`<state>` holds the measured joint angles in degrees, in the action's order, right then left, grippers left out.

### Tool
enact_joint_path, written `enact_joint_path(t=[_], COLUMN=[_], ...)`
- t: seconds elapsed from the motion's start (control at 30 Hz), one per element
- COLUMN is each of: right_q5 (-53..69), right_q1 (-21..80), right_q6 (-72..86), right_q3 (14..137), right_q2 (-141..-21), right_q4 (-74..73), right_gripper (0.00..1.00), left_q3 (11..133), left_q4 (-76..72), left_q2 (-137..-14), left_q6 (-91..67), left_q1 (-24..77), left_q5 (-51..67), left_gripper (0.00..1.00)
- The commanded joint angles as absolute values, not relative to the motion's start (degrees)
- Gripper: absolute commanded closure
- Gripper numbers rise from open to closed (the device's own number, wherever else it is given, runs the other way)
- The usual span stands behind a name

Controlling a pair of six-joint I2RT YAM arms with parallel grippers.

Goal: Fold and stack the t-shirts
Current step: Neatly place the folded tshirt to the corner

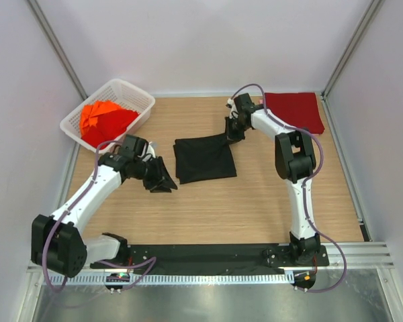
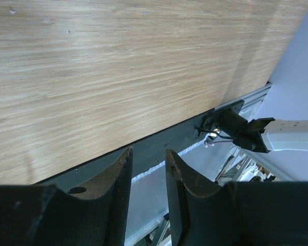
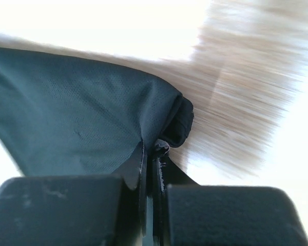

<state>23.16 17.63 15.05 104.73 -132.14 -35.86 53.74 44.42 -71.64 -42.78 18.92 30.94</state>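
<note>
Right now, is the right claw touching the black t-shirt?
Touching. The right wrist view shows the right claw shut on a bunched corner of the black t-shirt, with the cloth pinched in its grip.

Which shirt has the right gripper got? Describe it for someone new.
On the table, look mid-way: the black shirt lies flat, roughly square. The right gripper is shut on its far right corner. It alone is black: the red shirt lies far right, the orange shirts fill the basket far left.

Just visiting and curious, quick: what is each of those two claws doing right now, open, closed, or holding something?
Left gripper: open, holding nothing.
Right gripper: closed, pinching the black t-shirt.
</note>
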Motion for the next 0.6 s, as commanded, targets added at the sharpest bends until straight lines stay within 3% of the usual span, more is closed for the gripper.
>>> enact_joint_path(t=[0.0, 0.33, 0.57], right_q5=[8.11, -12.29, -23.46], right_q1=[18.28, 18.46, 17.93], right_q6=[10.20, 1.15, -10.01], right_q3=[111.60, 119.61, 121.55], right_q2=[-127.62, -122.17, -119.36], right_q4=[-46.66, -53.61, -46.15], right_gripper=[0.99, 0.99, 0.99], left_q3=[52.91, 47.29, 42.46], left_q4=[46.58, 42.89, 44.21], left_q2=[-68.12, -63.55, -58.45], left_q6=[-41.57, -44.73, -45.00], left_q1=[18.37, 18.37, 18.28], left_q5=[31.91, 33.05, 30.67], left_gripper=[0.67, 0.67, 0.67])
